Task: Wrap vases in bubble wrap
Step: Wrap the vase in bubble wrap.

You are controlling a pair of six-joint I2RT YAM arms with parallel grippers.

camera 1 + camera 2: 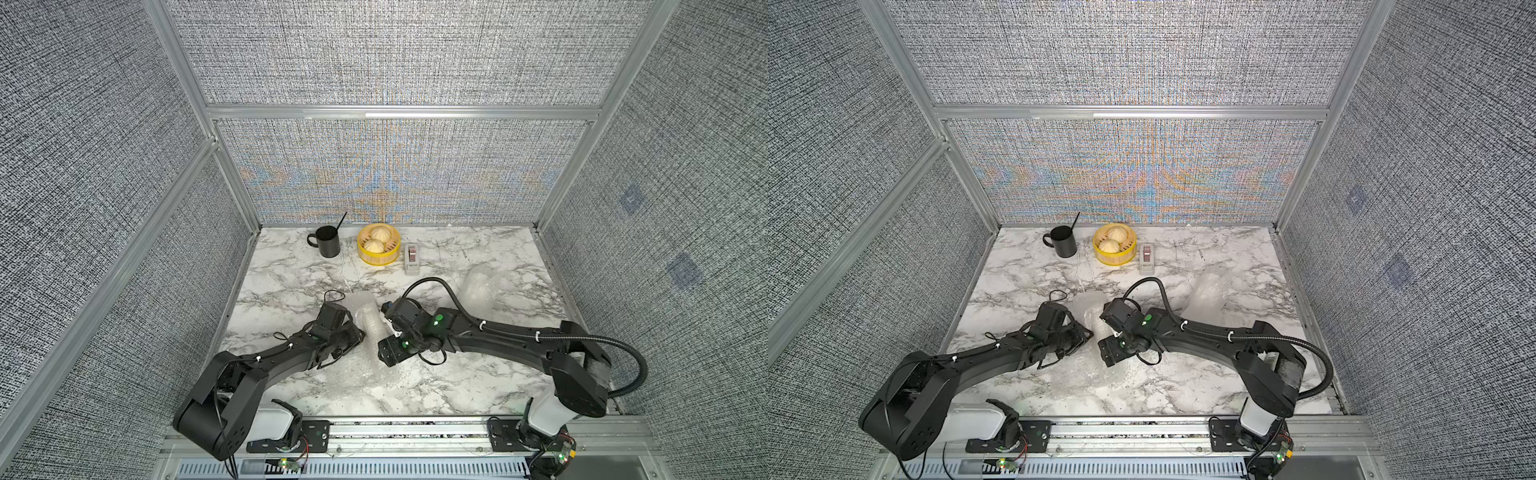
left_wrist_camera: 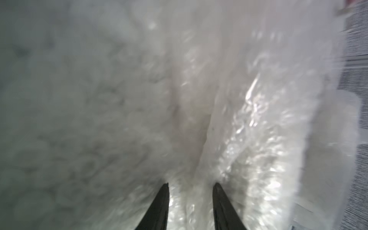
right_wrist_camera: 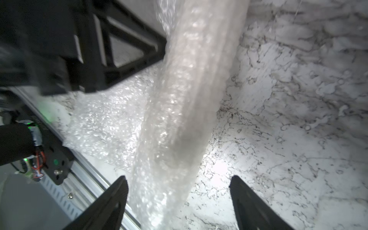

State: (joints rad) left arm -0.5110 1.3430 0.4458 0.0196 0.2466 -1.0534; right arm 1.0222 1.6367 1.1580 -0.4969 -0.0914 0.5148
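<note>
Left gripper [image 2: 191, 185]: clamped on the bubble wrap roll [image 1: 368, 320], with the plastic bunched up between its fingers.
Right gripper [image 3: 179, 177]: jaws wide apart. The roll runs between them, close by one finger, with a clear gap to the other.
Bubble wrap roll: lying on the marble table [image 1: 291, 282] in front of the steamer basket [image 1: 378, 258], between the two grippers in both top views.
Vase: honestly can't make it out through the wrap.
Second wrapped bundle [image 1: 482, 286]: front-right of the basket, no gripper on it.
Black mug [image 1: 328, 241]: just left of the basket.

Seeing wrap roll [image 1: 368, 322] flat on table [image 1: 291, 270], between left arm [image 1: 291, 353] and right arm [image 1: 498, 336]. Also second bundle [image 1: 482, 289] behind right arm; mug [image 1: 328, 242], steamer [image 1: 379, 249] at back.
</note>
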